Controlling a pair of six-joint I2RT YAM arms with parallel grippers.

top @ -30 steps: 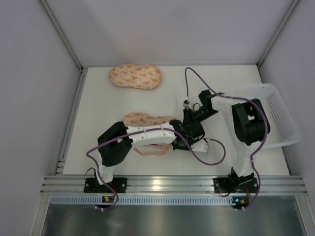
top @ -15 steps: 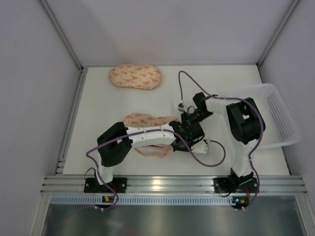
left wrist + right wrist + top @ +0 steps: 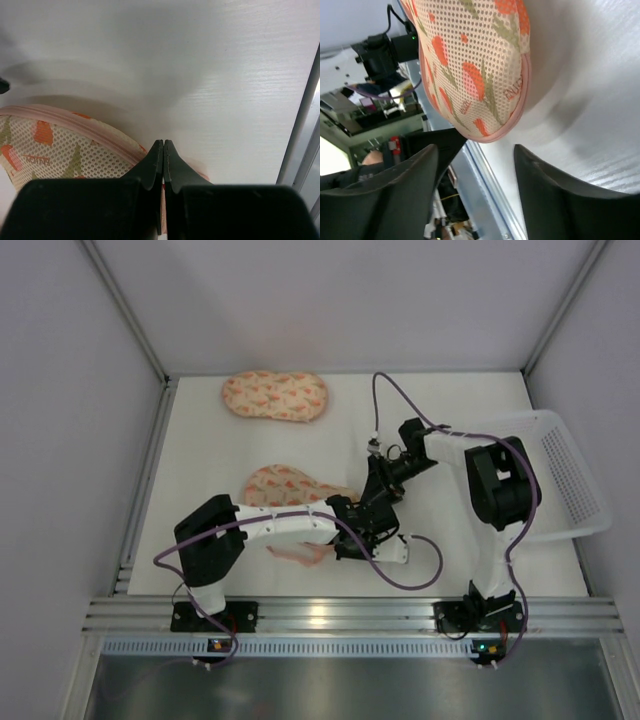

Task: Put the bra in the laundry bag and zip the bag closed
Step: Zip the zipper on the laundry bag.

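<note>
Peach-pink mesh laundry bag (image 3: 283, 485) lies mid-table with both grippers at its right end; the zipping looks unfinished.
No red bra shows in any view, so it is probably inside the bag, though that cannot be confirmed. The left gripper (image 3: 163, 145) has its fingers pressed fully together at the bag's rim, perhaps on the zip; too hidden to tell. The right gripper (image 3: 475, 150) has its fingers apart and holds nothing, with the bag's rounded end just beyond them. A pale pink flap (image 3: 298, 555) at the near edge suggests the zip is not yet closed.
</note>
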